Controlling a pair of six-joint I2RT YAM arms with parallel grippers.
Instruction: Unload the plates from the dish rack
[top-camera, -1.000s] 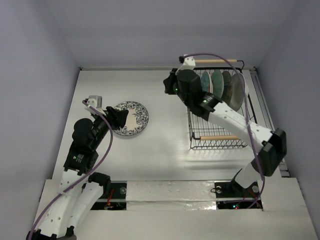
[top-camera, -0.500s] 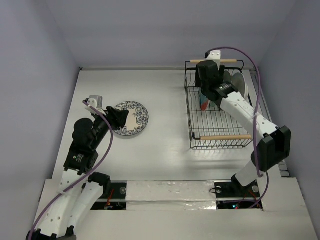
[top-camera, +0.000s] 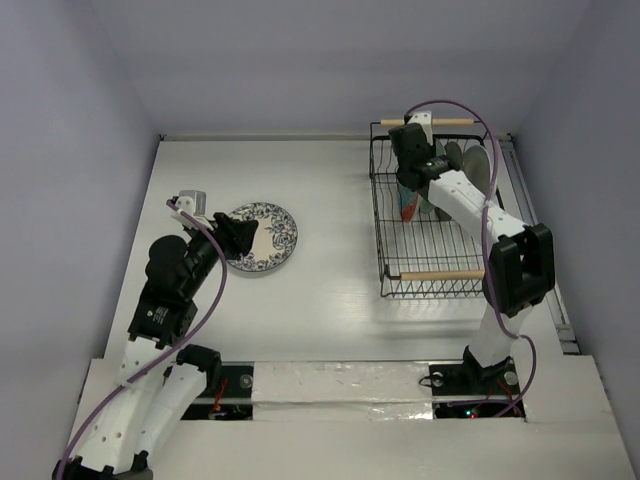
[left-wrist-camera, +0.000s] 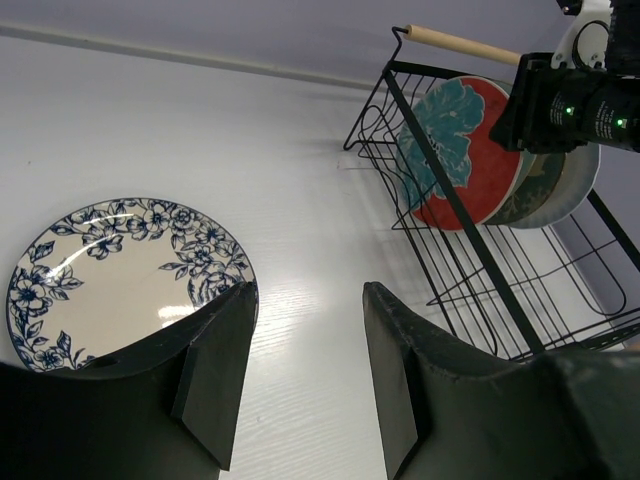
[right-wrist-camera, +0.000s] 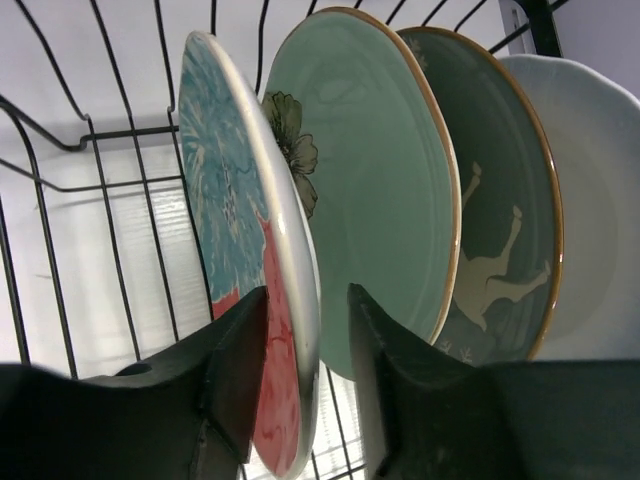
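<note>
A blue-white patterned plate (top-camera: 265, 236) lies flat on the table at the left. My left gripper (left-wrist-camera: 307, 292) hovers open at its left edge, holding nothing. The black wire dish rack (top-camera: 436, 274) stands at the right with several plates on edge. From the front these are a red plate with teal design (right-wrist-camera: 225, 200), a pale green one (right-wrist-camera: 380, 200), a grey-brown one (right-wrist-camera: 500, 220) and a white one (right-wrist-camera: 600, 230). My right gripper (right-wrist-camera: 306, 295) straddles the red plate's rim, one finger on each side. A gap still shows on the back side.
The rack has light wooden rod handles at its far end (top-camera: 440, 122) and near end (top-camera: 436, 274). Grey walls close in the table on three sides. The rack's wires (right-wrist-camera: 110, 240) surround my right gripper.
My right arm swung from left of the rack to over it and lowered onto the front plate; its jaws opened and then narrowed. The left arm and blue-white plate stayed put.
</note>
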